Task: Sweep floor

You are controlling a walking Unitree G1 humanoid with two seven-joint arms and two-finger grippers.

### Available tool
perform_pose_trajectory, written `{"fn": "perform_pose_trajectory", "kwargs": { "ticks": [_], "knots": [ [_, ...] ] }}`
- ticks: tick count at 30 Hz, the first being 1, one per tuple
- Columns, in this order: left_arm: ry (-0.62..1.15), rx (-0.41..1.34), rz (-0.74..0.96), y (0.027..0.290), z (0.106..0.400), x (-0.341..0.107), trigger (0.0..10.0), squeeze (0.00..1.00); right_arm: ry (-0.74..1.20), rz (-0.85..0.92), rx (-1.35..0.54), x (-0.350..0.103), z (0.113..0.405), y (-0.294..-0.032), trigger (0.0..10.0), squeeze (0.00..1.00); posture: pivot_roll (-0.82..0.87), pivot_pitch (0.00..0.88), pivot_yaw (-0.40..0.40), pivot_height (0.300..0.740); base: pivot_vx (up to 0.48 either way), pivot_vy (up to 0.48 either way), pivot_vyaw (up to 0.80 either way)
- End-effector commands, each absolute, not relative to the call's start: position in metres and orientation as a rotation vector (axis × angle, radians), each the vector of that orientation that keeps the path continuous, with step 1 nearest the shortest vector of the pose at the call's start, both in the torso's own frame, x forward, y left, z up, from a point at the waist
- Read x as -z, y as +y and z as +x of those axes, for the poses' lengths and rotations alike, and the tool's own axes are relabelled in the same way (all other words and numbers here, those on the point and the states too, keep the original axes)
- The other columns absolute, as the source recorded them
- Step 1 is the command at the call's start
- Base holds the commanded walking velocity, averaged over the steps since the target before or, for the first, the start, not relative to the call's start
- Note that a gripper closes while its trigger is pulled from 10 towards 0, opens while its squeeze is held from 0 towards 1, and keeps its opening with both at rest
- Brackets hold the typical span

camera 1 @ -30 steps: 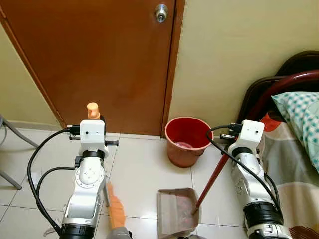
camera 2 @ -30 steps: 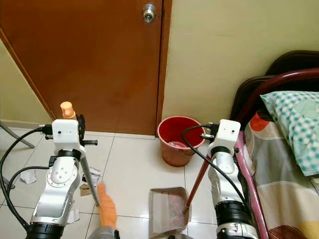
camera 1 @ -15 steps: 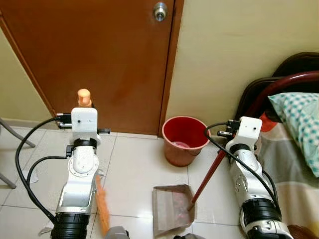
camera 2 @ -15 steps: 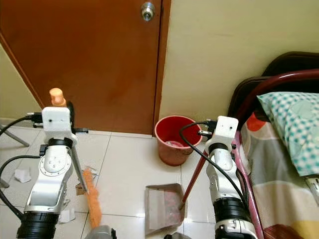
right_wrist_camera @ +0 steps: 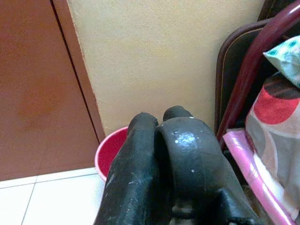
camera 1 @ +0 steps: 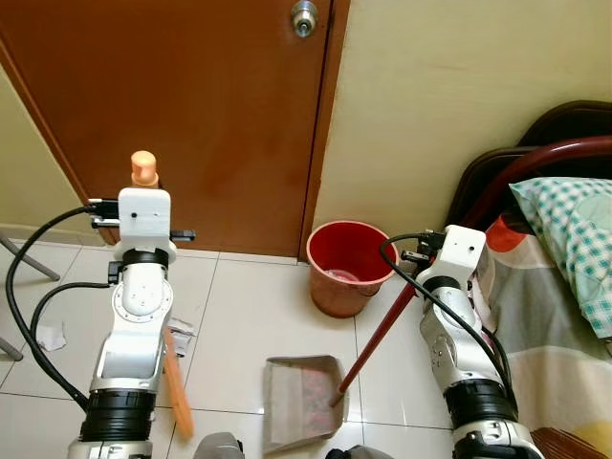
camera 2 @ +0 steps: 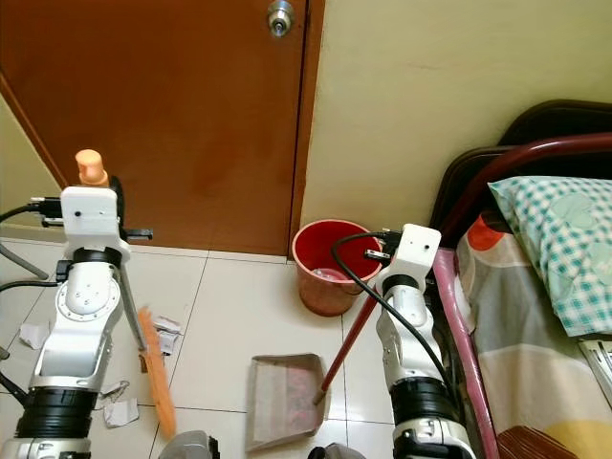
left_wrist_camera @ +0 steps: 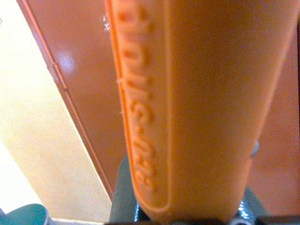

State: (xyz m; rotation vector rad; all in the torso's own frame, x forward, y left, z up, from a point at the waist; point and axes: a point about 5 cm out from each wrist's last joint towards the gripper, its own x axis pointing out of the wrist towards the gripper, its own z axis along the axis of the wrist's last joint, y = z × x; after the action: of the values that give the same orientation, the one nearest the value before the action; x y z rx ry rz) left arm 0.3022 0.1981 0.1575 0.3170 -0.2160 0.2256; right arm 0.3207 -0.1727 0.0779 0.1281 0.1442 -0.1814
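Glossy pale floor tiles (camera 1: 258,316) run up to a brown wooden door (camera 1: 191,115) and a yellow wall, bed (camera 2: 535,316) off to the right. The left tool (left_wrist_camera: 187,206) is clamped on the orange broom (camera 1: 177,382), its ribbed plastic handle top (camera 1: 143,168) poking straight up, long axis tilting down to bristles on the floor. The right tool (right_wrist_camera: 164,154) is closed around the top of the dustpan's handle; beside that arm the dustpan's (camera 1: 301,387) red pole (camera 1: 373,339) slants to the grey pan lying flat before a round red bucket (camera 1: 346,268). Crumpled paper scraps (camera 2: 167,330) lie near the broom
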Motion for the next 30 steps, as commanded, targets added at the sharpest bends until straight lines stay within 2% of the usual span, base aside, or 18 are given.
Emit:
{"fn": "perform_pose_trajectory", "kwargs": {
  "ticks": [1,6,14,21,30],
  "knots": [
    [-0.293,-0.224,0.355,0.198,0.302,-0.175,10.0,0.0,0.071,0.124,0.18,-0.096,0.331,-0.176,10.0,0.0,0.09,0.029,-0.047,0.74,0.0,0.0,0.0],
    [-0.256,-0.265,0.398,0.213,0.292,-0.171,10.0,0.0,0.048,0.122,0.165,-0.104,0.337,-0.174,10.0,0.0,0.09,0.041,-0.045,0.74,0.0,0.0,0.0],
    [-0.186,-0.325,0.452,0.225,0.275,-0.155,10.0,0.0,0.07,0.127,0.171,-0.094,0.331,-0.173,10.0,0.0,0.08,0.055,-0.04,0.74,0.0,0.0,0.0],
    [-0.119,-0.273,0.424,0.215,0.279,-0.134,10.0,0.0,0.081,0.126,0.164,-0.091,0.328,-0.17,10.0,0.0,0.07,0.06,-0.053,0.74,0.0,0.0,0.0],
    [-0.114,-0.241,0.362,0.201,0.294,-0.131,10.0,0.0,0.08,0.127,0.146,-0.094,0.333,-0.165,10.0,0.0,0.08,0.059,-0.063,0.74,0.0,0.0,0.0]
  ]
}}
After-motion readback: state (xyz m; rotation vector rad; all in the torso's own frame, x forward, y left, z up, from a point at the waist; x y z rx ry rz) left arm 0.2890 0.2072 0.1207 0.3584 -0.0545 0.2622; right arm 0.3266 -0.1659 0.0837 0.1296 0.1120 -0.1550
